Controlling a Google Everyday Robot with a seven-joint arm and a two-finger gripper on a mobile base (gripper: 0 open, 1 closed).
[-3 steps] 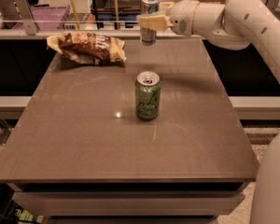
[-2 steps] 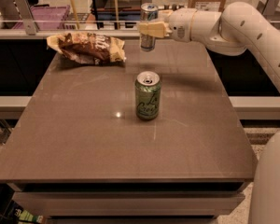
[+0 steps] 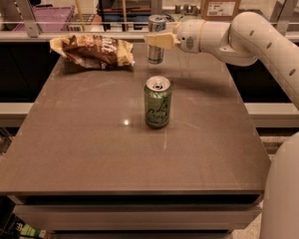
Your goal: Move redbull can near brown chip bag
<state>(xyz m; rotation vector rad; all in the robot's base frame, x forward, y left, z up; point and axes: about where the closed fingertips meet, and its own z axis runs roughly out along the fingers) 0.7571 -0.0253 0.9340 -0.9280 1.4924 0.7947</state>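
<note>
A: Entry. Where is the gripper (image 3: 156,40)?

B: Over the far side of the table (image 3: 89,148), reaching in from the right at the end of the white arm (image 3: 249,39). Its fingers are pinched on the redbull can (image 3: 155,55), gripping it around the middle. The can is upright.

A: Change since a second ago?

B: The can and gripper have come lower and a little to the left. A second ago the can's top stood clearly higher against the shelves behind; its base is now low over the tabletop. Whether it touches the surface, cannot tell.

A: Position relative to the chip bag (image 3: 92,51)?

B: Just to the right of the bag's right end, near it but apart. The bag lies at the far left of the table, unmoved.

A: Other items?

B: A green can (image 3: 157,103) stands upright near the table's middle, in front of the held can, in the same place as before.
</note>
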